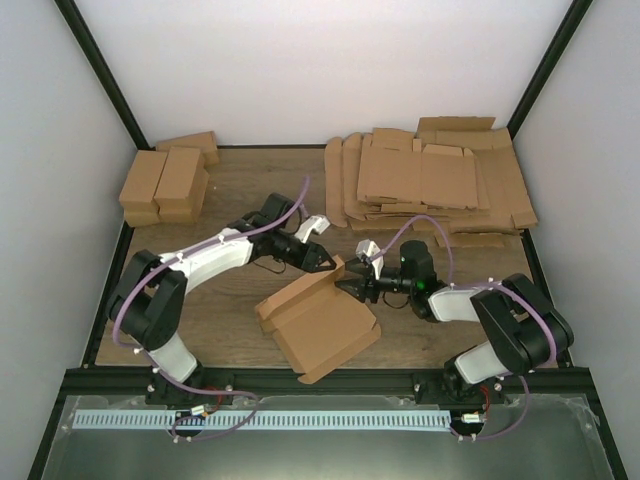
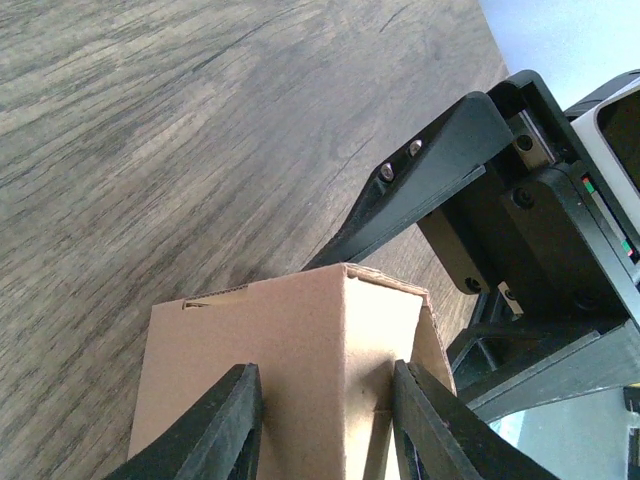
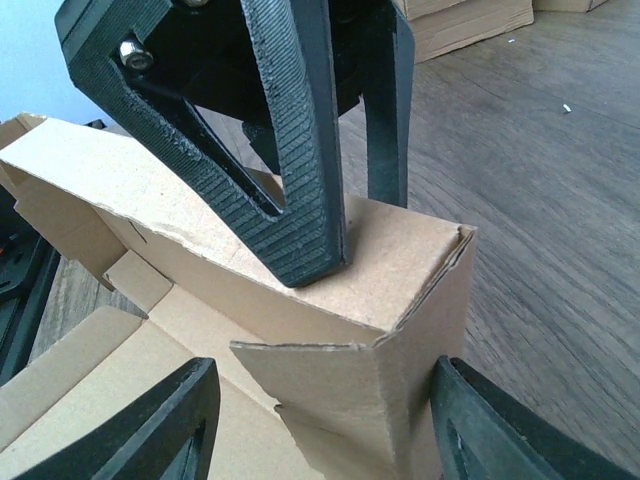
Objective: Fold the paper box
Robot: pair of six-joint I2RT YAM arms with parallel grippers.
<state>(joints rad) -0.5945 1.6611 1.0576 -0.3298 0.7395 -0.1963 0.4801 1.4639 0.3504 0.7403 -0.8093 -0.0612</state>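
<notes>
The paper box lies mid-table, partly folded, with its far long wall raised and its lid panel flat toward me. My left gripper reaches down on the wall's right end. In the left wrist view its fingers straddle the box corner from both sides, still closing on it. My right gripper faces that same corner. In the right wrist view it is open wide, straddling the corner and its tucked end flap without touching. The left gripper's ribbed fingers rest on the wall top.
A group of finished brown boxes stands at the back left. A heap of flat cardboard blanks fills the back right. Enclosure walls and black frame posts surround the wooden table.
</notes>
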